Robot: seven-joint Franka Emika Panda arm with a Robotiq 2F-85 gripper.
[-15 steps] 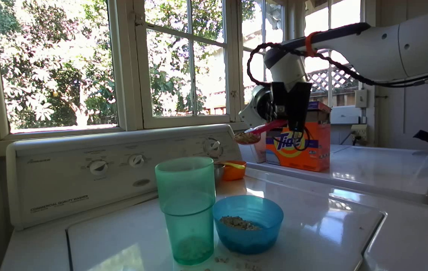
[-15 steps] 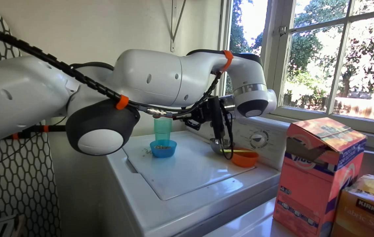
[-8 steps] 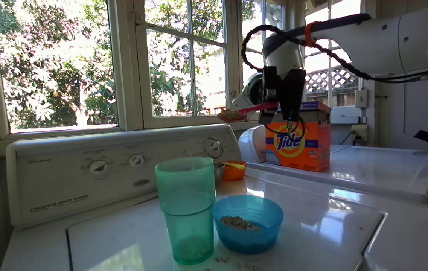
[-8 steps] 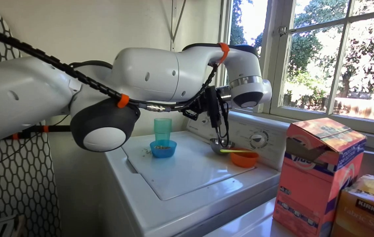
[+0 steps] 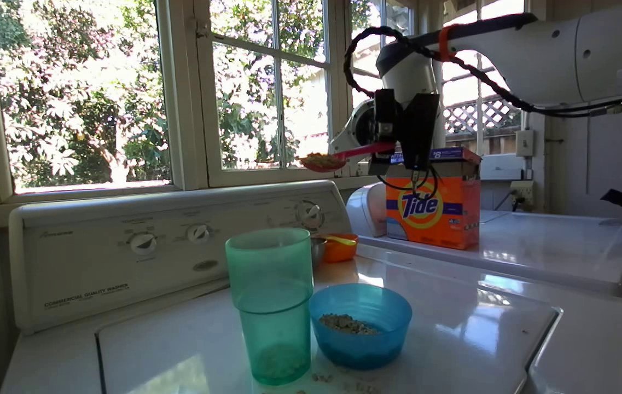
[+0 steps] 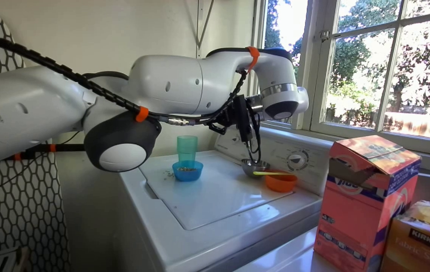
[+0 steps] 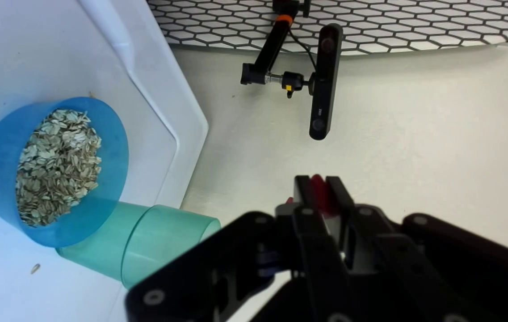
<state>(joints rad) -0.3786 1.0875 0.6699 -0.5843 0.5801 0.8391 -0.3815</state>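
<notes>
Claw (image 7: 322,192) pinched narrow on handle of red spoon (image 5: 352,152); abt. handle thickness btwn fingertips (image 7: 302,190). Wrist view: red sandwiched btwn dark tips, most of spoon hidden there.

Spoon: plastic-looking, pinkish red, slim straight handle, shallow rounded scoop. Scoop hollow side up, heaped w/ pale flakes (image 5: 321,158); handle rises slightly twd claw.

Blue bowl (image 5: 365,353): translucent, round, smooth, part filled w/ oat-like flakes (image 7: 59,167), flat, dry, greyish beige. Green tumbler (image 5: 272,284): frosted, translucent, tall, stepped wall, narrower at base, bit of pale stuff at bottom. Upright, right beside bowl; touching or not, can't tell. Few loose flakes (image 5: 321,377) near both. Washer top (image 5: 453,350): glossy white, window reflections.

Spoon pos.: in claw, scoop jutting out sideways, up in air well above washer top, higher than control panel (image 5: 174,262) in an exterior view. Blue bowl + tumbler lower down, well apart from claw, twd wall-side edge of washer top. Orange bowl (image 6: 281,184) w/ yellow utensil (image 6: 275,173) across it, plus shiny metal bowl (image 6: 249,170), by rear edge along panel. Orange Tide box (image 5: 442,224), cardboard, printed, on adjacent white surface past washer's other side edge; partly behind claw in an exterior view.
</notes>
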